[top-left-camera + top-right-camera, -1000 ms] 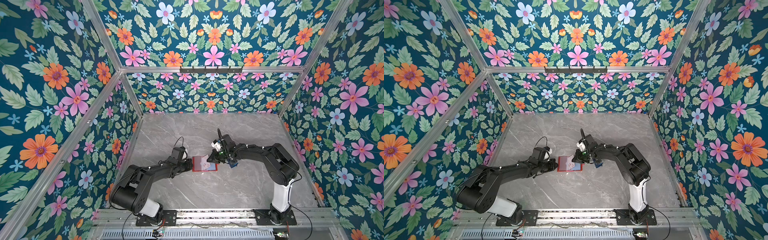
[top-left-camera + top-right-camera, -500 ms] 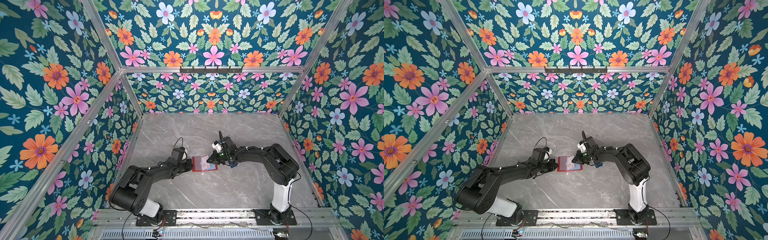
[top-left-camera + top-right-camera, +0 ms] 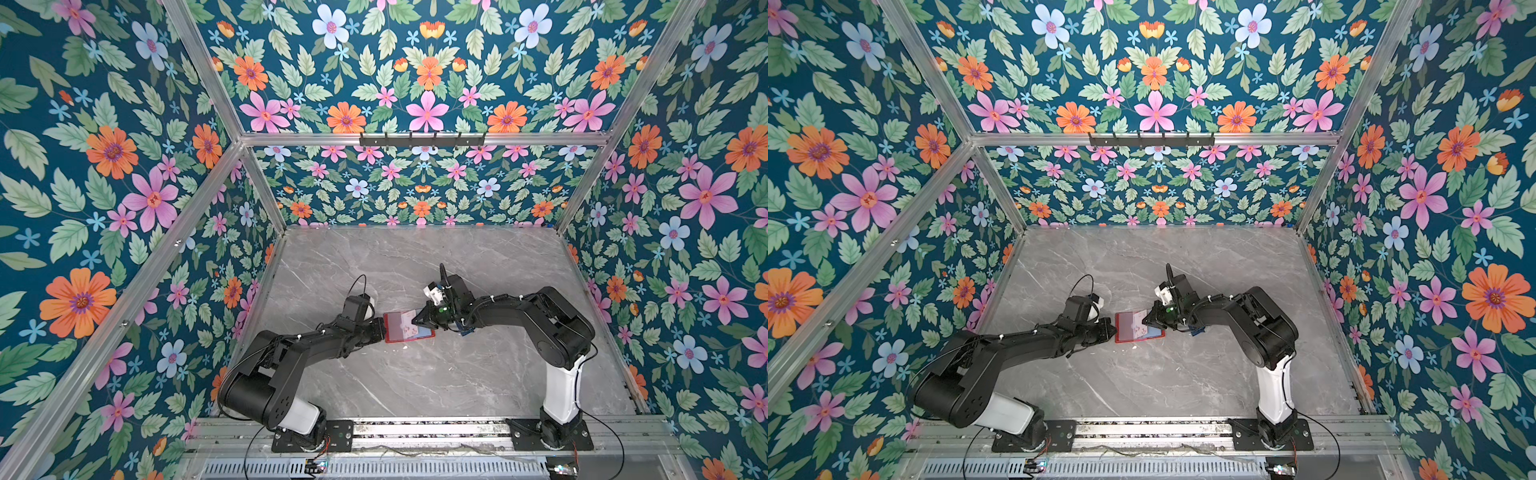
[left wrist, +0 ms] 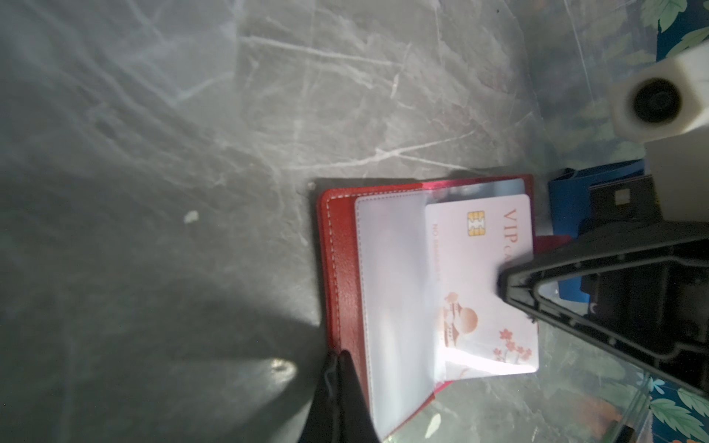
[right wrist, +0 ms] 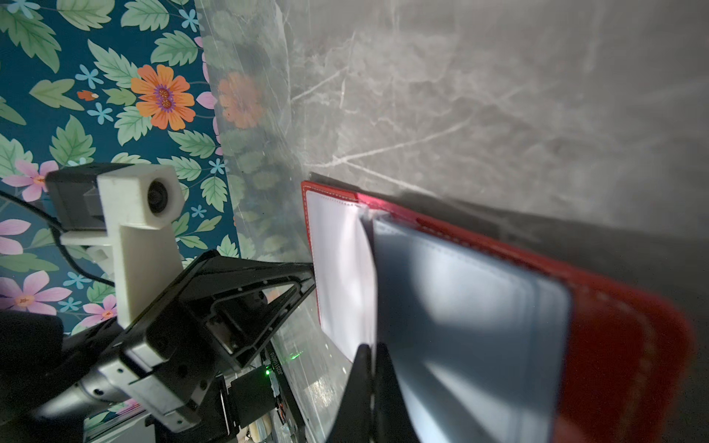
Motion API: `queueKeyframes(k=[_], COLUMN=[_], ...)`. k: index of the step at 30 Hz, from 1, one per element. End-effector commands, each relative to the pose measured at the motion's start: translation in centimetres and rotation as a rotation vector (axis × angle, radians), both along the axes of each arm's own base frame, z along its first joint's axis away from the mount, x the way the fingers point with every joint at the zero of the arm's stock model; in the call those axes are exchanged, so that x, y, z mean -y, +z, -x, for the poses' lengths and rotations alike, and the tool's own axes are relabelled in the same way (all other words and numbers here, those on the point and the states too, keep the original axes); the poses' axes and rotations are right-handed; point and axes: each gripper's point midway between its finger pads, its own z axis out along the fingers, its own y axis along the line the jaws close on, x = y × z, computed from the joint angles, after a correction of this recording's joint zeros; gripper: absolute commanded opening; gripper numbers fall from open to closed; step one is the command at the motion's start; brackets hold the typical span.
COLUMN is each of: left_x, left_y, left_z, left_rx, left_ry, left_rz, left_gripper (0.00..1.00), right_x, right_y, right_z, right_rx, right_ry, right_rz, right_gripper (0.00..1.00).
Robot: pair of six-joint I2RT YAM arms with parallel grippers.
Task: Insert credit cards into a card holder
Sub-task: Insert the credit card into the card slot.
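Card holder [image 3: 392, 328]: red, lying open on the grey table [image 3: 457, 374] between the two arms, clear sleeves facing up.
Step in hand: feeding one card into a sleeve. I judge the task part done, since a light blue card [image 4: 495, 188] already sits in the holder underneath.
Next move: calls for sliding the pink card [image 4: 472, 287] flat and straight along the sleeve while the holder is kept from shifting. If it tilts, its corner may catch on the sleeve's lip.
Left gripper [image 4: 340, 358]: jaws closed tight, tips on the edge of the holder's red cover. It seems to pin the cover, but I cannot tell whether it also pinches it.
Right gripper [image 4: 500, 284]: jaws closed narrow on the outer edge of the pink card, holding it at the mouth of the sleeve.
Blue tray [image 4: 568, 203]: just beside the holder on the right arm's side, with a dark card [image 4: 621, 199] in it.
Pink card: chip and blossom print facing up, leading edge at the mouth of the clear sleeve [image 4: 391, 287]. How far it is inside cannot be told.
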Motion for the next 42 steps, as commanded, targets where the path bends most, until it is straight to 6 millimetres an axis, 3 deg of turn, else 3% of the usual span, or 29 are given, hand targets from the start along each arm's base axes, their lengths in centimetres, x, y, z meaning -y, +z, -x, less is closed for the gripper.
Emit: queueKeyframes(k=[1,13,21,30,37,42], left_x=[-0.6,-1.0,-1.0,-1.1,-0.7,-0.6], left_y=[-1.0,-1.3,-1.4,-0.9,-0.1,0.2], left_z=[0.6,0.5,0.4,0.5,0.6,0.6], left_rx=[-0.038,-0.043,-0.048,-0.035,-0.022,-0.015], left_ry=[0.01,0.03,0.034,0.042,0.037,0.032], left_rz=[-0.036,-0.067,-0.071,-0.068,-0.035,-0.026], left_gripper=[0.0,0.0,0.0,0.0,0.0,0.0], right_x=[-0.2,-0.7,-0.4,1.0,1.8,2.1], right_y=[-0.3,0.4,-0.4,-0.5,-0.5,-0.2], right_z=[0.4,0.7,0.8,0.4,0.4,0.7], right_rx=[-0.02,-0.016,-0.015,0.032,0.062,0.094], right_ry=[0.001,0.034,0.035,0.0,-0.006,0.011], right_rz=[-0.005,-0.045,0.017,0.182,0.308,0.4], right_gripper=[0.0,0.0,0.0,0.29,0.39,0.41])
